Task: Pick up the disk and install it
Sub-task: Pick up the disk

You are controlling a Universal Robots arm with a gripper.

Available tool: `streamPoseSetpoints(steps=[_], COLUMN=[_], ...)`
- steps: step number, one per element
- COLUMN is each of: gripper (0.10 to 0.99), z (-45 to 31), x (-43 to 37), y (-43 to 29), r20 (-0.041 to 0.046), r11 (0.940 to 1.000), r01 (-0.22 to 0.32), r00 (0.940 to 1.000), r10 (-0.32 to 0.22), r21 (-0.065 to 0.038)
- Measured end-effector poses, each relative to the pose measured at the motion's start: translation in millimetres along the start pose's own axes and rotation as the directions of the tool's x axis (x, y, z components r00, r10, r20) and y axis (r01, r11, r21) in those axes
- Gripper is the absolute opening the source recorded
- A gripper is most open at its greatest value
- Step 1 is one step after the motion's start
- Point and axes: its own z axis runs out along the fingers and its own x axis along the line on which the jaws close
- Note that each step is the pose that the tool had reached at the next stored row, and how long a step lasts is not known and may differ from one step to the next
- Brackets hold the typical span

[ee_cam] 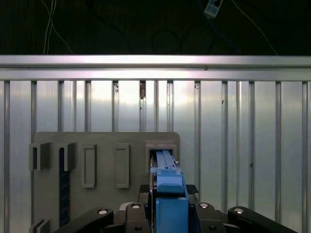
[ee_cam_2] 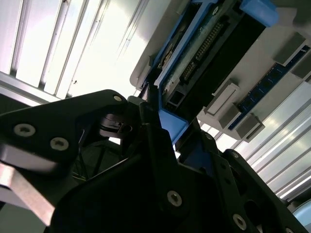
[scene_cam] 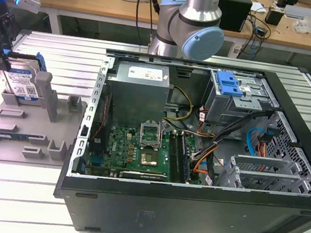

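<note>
The silver-and-light-blue jointed robot arm (scene_cam: pixel 186 24) is seen behind the open black desktop computer case (scene_cam: pixel 189 211), and its wrist is carried far out to the exterior view's left, over the ribbed aluminium table (scene_cam: pixel 61 54). There the black two-fingered gripper (scene_cam: pixel 4 55) is pointed downward, slightly tilted, onto the top edge of the disk (scene_cam: pixel 23 82), a flat rectangular silver hard drive with a white-and-blue label, framed by a bright blue plastic bracket. The disk is stood on edge in a raised slot of the flat grey plastic fixture plate (scene_cam: pixel 12 127), which is laid on the table just beside the case. The disk is thus kept well apart from the grey metal drive cage (scene_cam: pixel 242 101) inside the case. In both wrist views the blue bracket is seen between the black fingers (ee_cam_2: pixel 148 126). The jaws are drawn narrow and are pressed against the two sides of the bracket, so the disk is held at its upper end. Its lower edge is still down in the slot.
</note>
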Motion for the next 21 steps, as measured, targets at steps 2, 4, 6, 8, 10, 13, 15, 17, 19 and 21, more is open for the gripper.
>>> streamPoseSetpoints(steps=[2, 4, 6, 8, 10, 13, 15, 17, 19, 21], gripper=[0.369, 0.369, 0.369, 0.369, 0.369, 0.369, 0.369, 0.369, 0.369, 0.369], z=[0.0, 0.0, 0.1, 0.1, 0.1, -1.4, -3.6, -5.9, -10.1, -13.2], x=[0.0, 0.0, 0.0, 0.0, 0.0, 0.4, 0.7, 0.9, 1.0, 1.0], y=[0.0, 0.0, 0.0, 0.0, 0.0, 0.0, 0.1, 0.1, 0.2, 0.3], r20=[0.0000, 0.0000, 0.0000, 0.0000, 0.0000, 0.0002, 0.0001, 0.0000, 0.0000, 0.0000], r11=[1.0000, 1.0000, 1.0000, 1.0000, 1.0000, 1.0000, 1.0000, 1.0000, 1.0000, 1.0000], r01=[0.000, 0.000, 0.000, 0.000, 0.000, 0.001, 0.001, 0.001, 0.001, 0.001], r00=[1.0000, 1.0000, 1.0000, 1.0000, 1.0000, 1.0000, 1.0000, 1.0000, 1.0000, 1.0000], r10=[0.000, 0.000, 0.000, 0.000, 0.000, -0.001, -0.001, -0.001, -0.001, -0.001], r21=[0.000, 0.000, 0.000, 0.000, 0.000, 0.000, 0.000, 0.000, 0.000, 0.000])
